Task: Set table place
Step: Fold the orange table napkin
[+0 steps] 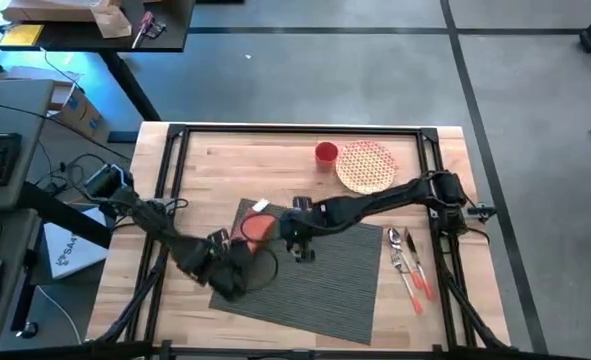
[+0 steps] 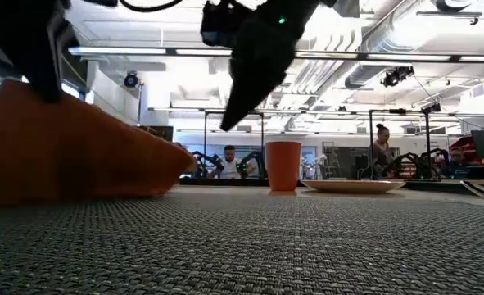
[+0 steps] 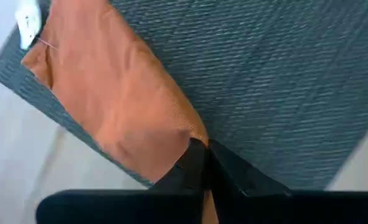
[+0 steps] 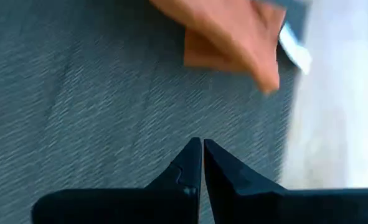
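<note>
Both arms over the large dark grey ribbed placemat (image 1: 310, 270), lying askew on the light-wood butcher-block counter (image 1: 225, 160).
Left gripper (image 3: 203, 149): jaws pinched on the orange-red cloth napkin (image 3: 115, 99) at the mat's edge. Right gripper (image 4: 202, 146): jaws together, holding nothing, just beside the napkin.

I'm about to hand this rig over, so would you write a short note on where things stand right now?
Left gripper: shut on a corner of the orange napkin, which lies on the placemat's far-left corner.
Right gripper: shut, empty, above the placemat beside the napkin.
Table: placemat lies askew at centre; red cup and wicker plate sit at the far side, off the mat; cutlery lies right of the mat.
Done: mat down.
Left: place napkin, plate, cup, cutlery.
</note>
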`<state>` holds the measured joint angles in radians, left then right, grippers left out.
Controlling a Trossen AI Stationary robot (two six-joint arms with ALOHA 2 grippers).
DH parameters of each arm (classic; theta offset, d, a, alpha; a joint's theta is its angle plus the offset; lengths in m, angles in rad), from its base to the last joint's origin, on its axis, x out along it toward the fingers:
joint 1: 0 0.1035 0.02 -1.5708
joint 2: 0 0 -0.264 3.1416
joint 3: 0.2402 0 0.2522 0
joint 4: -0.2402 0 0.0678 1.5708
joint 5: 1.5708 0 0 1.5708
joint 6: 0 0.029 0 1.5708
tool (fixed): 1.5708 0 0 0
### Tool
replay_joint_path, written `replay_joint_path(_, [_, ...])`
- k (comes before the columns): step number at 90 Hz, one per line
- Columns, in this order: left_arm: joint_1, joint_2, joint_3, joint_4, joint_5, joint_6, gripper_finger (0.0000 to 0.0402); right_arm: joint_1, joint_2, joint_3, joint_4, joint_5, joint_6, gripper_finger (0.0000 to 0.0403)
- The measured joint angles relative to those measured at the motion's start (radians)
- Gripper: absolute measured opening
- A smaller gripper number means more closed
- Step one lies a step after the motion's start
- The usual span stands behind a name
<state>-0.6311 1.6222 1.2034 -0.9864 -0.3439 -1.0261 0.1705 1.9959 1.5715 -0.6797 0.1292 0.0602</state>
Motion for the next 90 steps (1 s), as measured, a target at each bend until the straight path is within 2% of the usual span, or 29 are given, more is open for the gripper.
replay_joint_path(16, [0.043,-0.044,0.070,-0.118,-0.004,-0.061,0.0000,0.055,-0.033,0.000,-0.087,-0.006,0.077,0.0000])
replay_joint_path(35, [0.177,-0.175,0.130,-0.329,-0.036,0.021,0.0000,0.093,-0.049,0.000,-0.103,-0.007,0.119,0.0000])
replay_joint_path(63, [0.445,-0.363,0.157,-0.404,-0.148,0.329,0.0000,0.132,-0.049,0.000,-0.129,-0.006,0.194,0.0000])
replay_joint_path(80, [0.487,-0.327,0.256,-0.313,-0.174,0.641,0.0000,0.165,-0.049,0.000,-0.137,0.000,0.213,0.0000])
replay_joint_path(90, [0.455,-0.231,0.263,-0.239,-0.109,0.744,0.0000,0.180,-0.049,0.000,-0.140,0.013,0.233,0.0000])
